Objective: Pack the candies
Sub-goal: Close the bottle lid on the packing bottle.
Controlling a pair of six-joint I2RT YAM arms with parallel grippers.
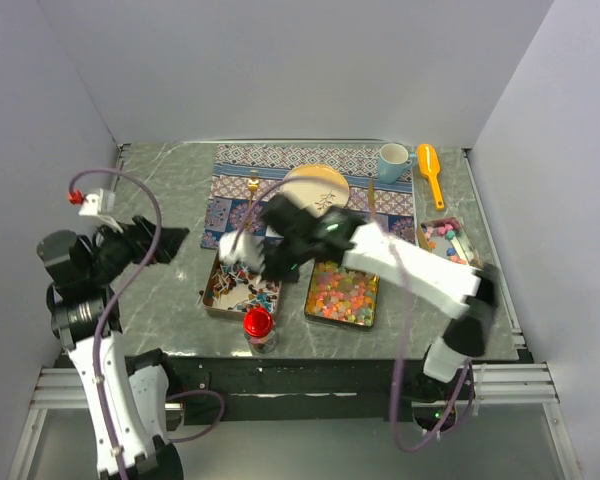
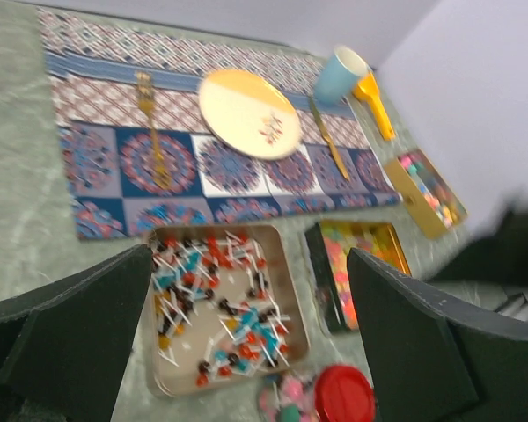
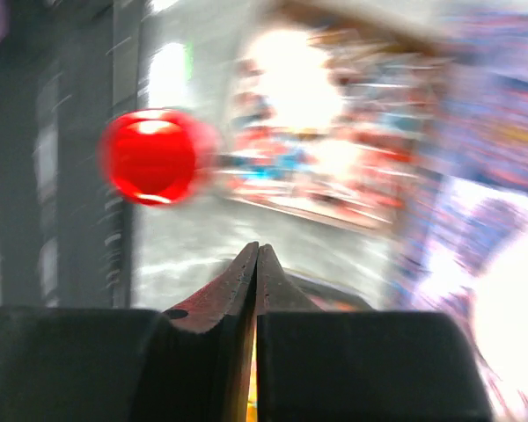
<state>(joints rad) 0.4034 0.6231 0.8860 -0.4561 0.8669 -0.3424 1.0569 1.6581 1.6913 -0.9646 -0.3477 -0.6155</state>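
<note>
The candies (image 1: 342,290) are a bed of tiny pink, orange, yellow and green beads in a gold-rimmed tray near the front edge; they show blurred in the left wrist view (image 2: 356,264). A small jar with a red lid (image 1: 258,323) stands at the front edge, left of that tray, and also shows in both wrist views (image 2: 343,396) (image 3: 150,156). My right gripper (image 1: 269,268) is shut and empty, hovering over the lollipop tray's right side; its view is motion-blurred (image 3: 258,252). My left gripper (image 1: 166,244) is open and empty, held above the table's left side (image 2: 246,343).
A metal tray of lollipops (image 1: 218,296) lies left of the candy tray. A patterned mat (image 1: 230,185) carries a plate (image 1: 315,183), fork and knife. A blue cup (image 1: 391,160), a yellow scoop (image 1: 430,170) and a small tin of sweets (image 1: 442,236) are at the right.
</note>
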